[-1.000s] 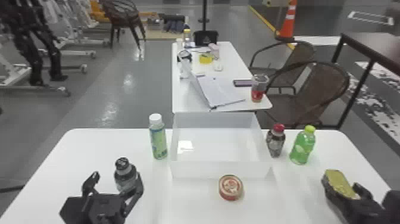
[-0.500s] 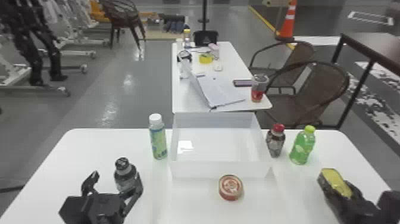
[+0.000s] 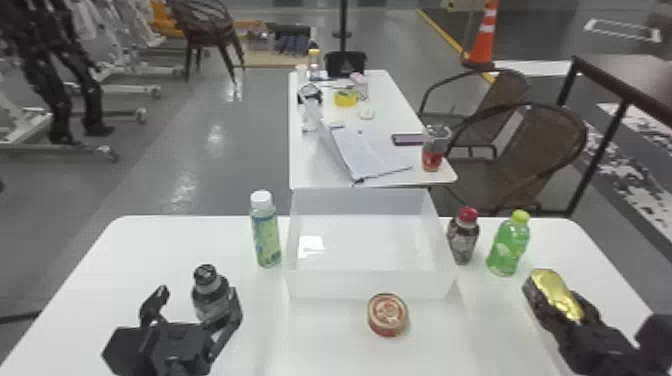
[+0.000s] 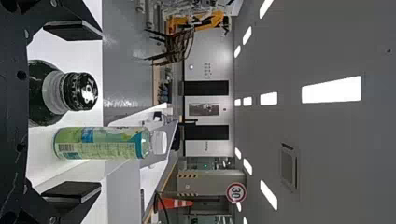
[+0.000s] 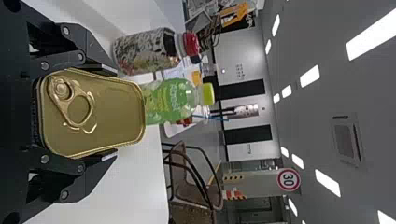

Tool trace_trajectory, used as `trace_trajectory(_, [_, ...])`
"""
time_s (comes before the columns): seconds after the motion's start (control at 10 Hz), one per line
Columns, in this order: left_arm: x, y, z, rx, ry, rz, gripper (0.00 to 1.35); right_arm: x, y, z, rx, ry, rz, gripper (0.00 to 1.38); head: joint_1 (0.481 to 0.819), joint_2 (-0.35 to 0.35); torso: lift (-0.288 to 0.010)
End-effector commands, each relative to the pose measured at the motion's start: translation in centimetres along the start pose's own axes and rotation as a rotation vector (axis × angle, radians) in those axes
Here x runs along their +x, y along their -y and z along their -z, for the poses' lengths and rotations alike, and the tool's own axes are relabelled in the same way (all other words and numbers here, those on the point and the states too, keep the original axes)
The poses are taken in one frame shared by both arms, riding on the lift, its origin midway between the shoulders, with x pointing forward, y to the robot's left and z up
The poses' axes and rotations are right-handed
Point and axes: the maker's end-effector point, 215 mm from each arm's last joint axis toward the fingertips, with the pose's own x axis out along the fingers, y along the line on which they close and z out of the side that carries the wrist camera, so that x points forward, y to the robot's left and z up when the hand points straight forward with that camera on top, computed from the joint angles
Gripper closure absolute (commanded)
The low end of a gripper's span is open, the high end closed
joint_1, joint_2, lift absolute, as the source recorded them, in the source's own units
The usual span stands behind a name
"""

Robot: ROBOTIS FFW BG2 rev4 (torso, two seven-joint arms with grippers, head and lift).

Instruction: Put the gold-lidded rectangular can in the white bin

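Gold-lidded rectangular can, gripped between the two fingers of the right hand, is outside the white bin, over the right part of the worktop. Its lid, with the pull ring flat on it, faces the right wrist camera.

Near it, farther from the robot, stands a green bottle with a lime cap, and beside that a dark bottle with a red cap, close to the right side of the white bin. The bin holds nothing. A round tin lies on the worktop just in front of it, and a tall bottle with a white cap stands upright near its left side.

Farther left, the left hand is wide, its fingers well apart and gripping nothing, by a black-capped bottle.

Beyond the bin is another white table bearing an open laptop and a cup, with woven chairs to its right.
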Motion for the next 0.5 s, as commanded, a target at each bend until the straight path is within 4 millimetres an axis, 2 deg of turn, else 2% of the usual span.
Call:
trace_trajectory(0.0, [0.1, 0.1, 0.0, -0.005, 0.001, 0.000, 0.16, 0.8, -3.9, -2.2, 0.020, 0.007, -0.075, 0.83, 0.549, 0.000, -0.100])
trace_trajectory(0.4, [0.3, 0.5, 0.1, -0.015, 0.000, 0.005, 0.16, 4.9, -11.9, -8.3, 0.056, 0.057, -0.243, 0.83, 0.549, 0.000, -0.100])
